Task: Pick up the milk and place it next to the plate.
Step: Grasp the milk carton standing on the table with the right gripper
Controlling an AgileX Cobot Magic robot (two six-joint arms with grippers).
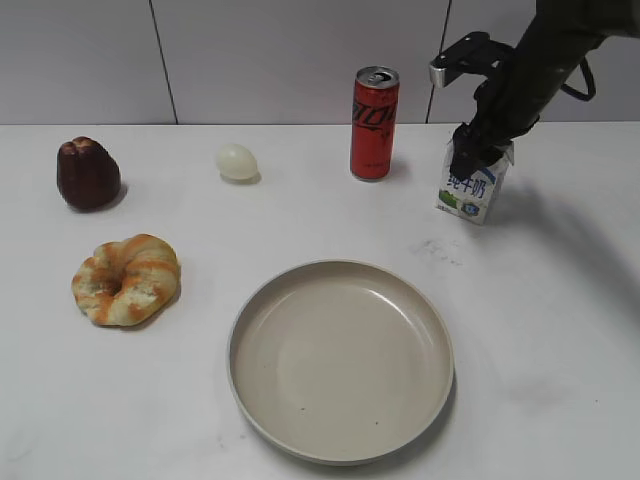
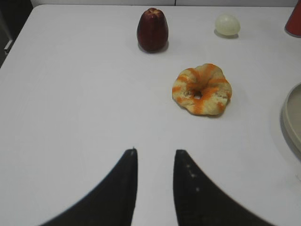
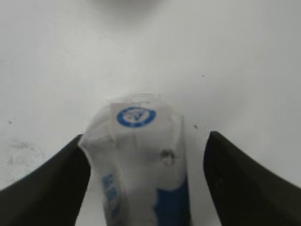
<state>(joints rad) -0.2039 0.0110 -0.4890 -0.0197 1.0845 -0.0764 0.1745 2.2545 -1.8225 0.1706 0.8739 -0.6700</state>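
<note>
The milk (image 1: 467, 190) is a small white carton with blue characters. It stands on the white table at the back right, right of the red soda can (image 1: 374, 124). My right gripper (image 1: 478, 150) is down over the carton's top, open, with a finger on each side. In the right wrist view the milk (image 3: 141, 155) sits between the fingers of my right gripper (image 3: 146, 136); the left finger touches it and the right finger has a gap. The beige plate (image 1: 340, 360) lies at the front centre. My left gripper (image 2: 155, 151) is open and empty over bare table.
A striped bread ring (image 1: 127, 278), a dark red fruit (image 1: 88, 173) and a pale egg (image 1: 237, 161) lie on the left half of the table. The plate's rim (image 2: 292, 117) shows at the right edge of the left wrist view.
</note>
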